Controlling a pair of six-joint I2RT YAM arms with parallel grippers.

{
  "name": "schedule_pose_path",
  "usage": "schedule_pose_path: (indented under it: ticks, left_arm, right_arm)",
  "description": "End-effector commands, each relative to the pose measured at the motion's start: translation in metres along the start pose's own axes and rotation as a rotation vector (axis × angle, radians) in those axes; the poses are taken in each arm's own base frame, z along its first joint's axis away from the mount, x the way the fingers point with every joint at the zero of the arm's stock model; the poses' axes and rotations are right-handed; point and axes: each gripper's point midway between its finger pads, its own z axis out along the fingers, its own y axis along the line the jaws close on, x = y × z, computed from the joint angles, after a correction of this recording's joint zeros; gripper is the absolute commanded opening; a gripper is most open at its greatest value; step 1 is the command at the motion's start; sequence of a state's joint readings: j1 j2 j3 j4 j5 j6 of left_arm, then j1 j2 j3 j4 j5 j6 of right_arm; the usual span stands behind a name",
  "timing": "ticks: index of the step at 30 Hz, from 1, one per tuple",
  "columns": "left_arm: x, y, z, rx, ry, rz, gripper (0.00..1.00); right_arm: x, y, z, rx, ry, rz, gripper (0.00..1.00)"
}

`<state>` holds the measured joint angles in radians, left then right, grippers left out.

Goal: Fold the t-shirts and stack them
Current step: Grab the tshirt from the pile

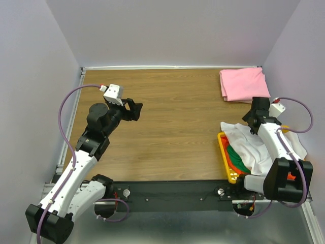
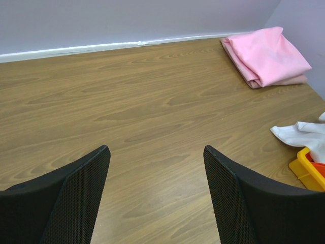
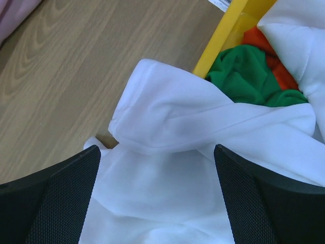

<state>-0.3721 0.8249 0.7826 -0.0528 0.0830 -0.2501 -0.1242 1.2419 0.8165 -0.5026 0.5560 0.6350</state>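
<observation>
A folded pink t-shirt (image 1: 242, 84) lies at the table's far right corner; it also shows in the left wrist view (image 2: 266, 55). A crumpled white t-shirt (image 1: 250, 147) drapes over the yellow basket (image 1: 224, 156), with green (image 3: 244, 73) and orange (image 3: 264, 46) shirts under it. My right gripper (image 1: 255, 122) is open just above the white shirt (image 3: 167, 168), its fingers (image 3: 66, 198) either side of a fold, holding nothing. My left gripper (image 1: 136, 110) is open and empty over bare wood at the left (image 2: 156, 173).
The yellow basket (image 3: 223, 35) stands at the near right edge of the wooden table (image 1: 167, 122). Grey walls close the table at the back and both sides. The left arm reaches in from the near left.
</observation>
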Motion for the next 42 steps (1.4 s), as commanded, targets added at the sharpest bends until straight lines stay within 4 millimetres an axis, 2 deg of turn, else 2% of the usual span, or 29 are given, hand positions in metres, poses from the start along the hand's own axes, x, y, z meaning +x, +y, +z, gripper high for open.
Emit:
schedule_pose_path:
  ticks: [1,7,10,13,14,15,16,17,19,25,30,32,33,36,37,39,40,42]
  left_arm:
    - [-0.002,0.002,-0.002,-0.006,-0.005,-0.008,0.82]
    - [-0.003,0.002,-0.003,-0.008,-0.01,-0.008,0.82]
    - [-0.003,0.002,-0.003,-0.01,-0.009,-0.005,0.82]
    - [-0.003,0.003,-0.003,-0.011,-0.01,-0.005,0.82]
    - [-0.004,0.003,-0.004,-0.013,-0.011,-0.006,0.82]
    - [-0.004,0.003,-0.003,-0.014,-0.011,-0.005,0.82]
    - [-0.004,0.003,-0.004,-0.014,-0.012,-0.003,0.82]
    - [-0.004,0.003,-0.004,-0.016,-0.013,-0.003,0.82]
    - [-0.004,0.003,-0.004,-0.017,-0.013,-0.004,0.82]
    - [-0.004,0.002,-0.004,-0.009,-0.013,-0.003,0.82]
    - [-0.006,0.002,-0.005,-0.011,-0.02,-0.001,0.82]
    - [-0.007,0.002,-0.005,-0.01,-0.023,0.001,0.82]
    - [-0.007,0.002,-0.005,-0.01,-0.023,0.002,0.82]
    - [-0.009,0.002,-0.006,-0.011,-0.029,0.003,0.82]
    - [-0.009,0.002,-0.006,-0.009,-0.029,0.0,0.82]
    - [-0.01,0.001,-0.007,-0.008,-0.033,0.0,0.82]
    - [-0.01,0.002,-0.007,-0.012,-0.032,0.003,0.82]
    - [-0.012,0.004,-0.008,-0.024,-0.042,0.005,0.82]
  right_arm:
    - [0.001,0.001,0.011,-0.009,0.016,0.015,0.98]
    - [0.005,-0.01,0.025,0.02,0.039,0.032,0.88]
    - [0.006,-0.009,0.031,-0.001,0.062,0.045,0.79]
    - [0.008,-0.01,0.035,0.006,0.072,0.036,0.59]
    - [0.008,-0.011,0.035,0.009,0.072,0.035,0.4]
    - [0.01,-0.013,0.035,0.017,0.07,0.035,0.3]
    - [0.008,-0.014,0.034,0.018,0.063,0.039,0.15]
    - [0.006,-0.014,0.032,0.016,0.056,0.042,0.08]
    - [-0.002,-0.014,0.025,-0.002,0.027,0.058,0.01]
    - [-0.037,-0.013,-0.009,-0.074,-0.069,0.097,0.0]
    - [-0.062,0.004,-0.042,-0.218,-0.11,0.109,0.0]
    - [-0.062,0.019,-0.056,-0.319,-0.086,0.106,0.0]
    - [-0.065,0.032,-0.07,-0.409,-0.072,0.111,0.0]
    - [-0.069,0.053,-0.098,-0.557,-0.059,0.108,0.0]
    - [-0.071,0.066,-0.115,-0.626,-0.063,0.092,0.0]
    - [-0.077,0.078,-0.135,-0.688,-0.083,0.076,0.0]
    - [-0.087,0.088,-0.158,-0.749,-0.115,0.065,0.0]
    - [-0.092,0.105,-0.184,-0.853,-0.107,0.041,0.0]
